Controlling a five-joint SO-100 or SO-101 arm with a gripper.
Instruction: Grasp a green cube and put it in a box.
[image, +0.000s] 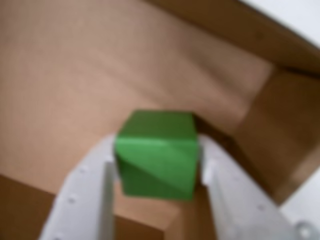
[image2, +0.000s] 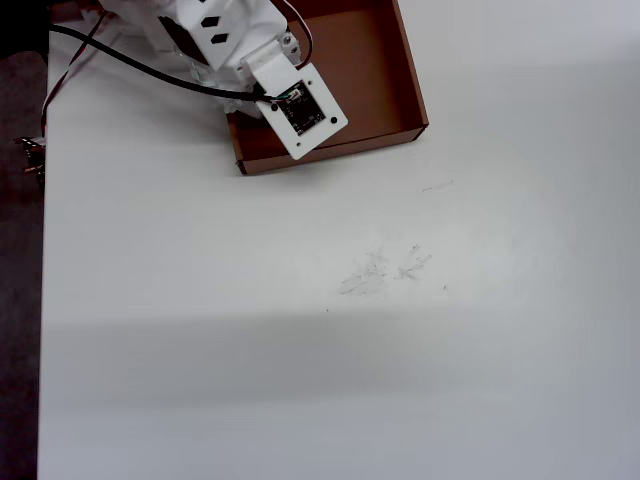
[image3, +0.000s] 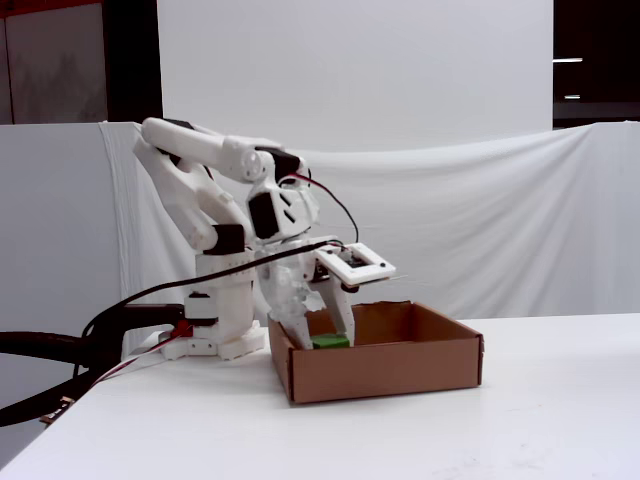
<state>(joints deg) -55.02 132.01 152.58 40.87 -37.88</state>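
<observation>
You're looking at the gripper (image: 156, 167) opening around the green cube (image: 156, 152) between its two white fingers (image: 87, 192) — one at each side face. In the wrist view the cube is seen against the brown floor of the box (image: 75, 80). In the fixed view it's sitting low inside the box (image3: 400, 368), near the left wall — whether it's touching the floor, you can't tell.
</observation>
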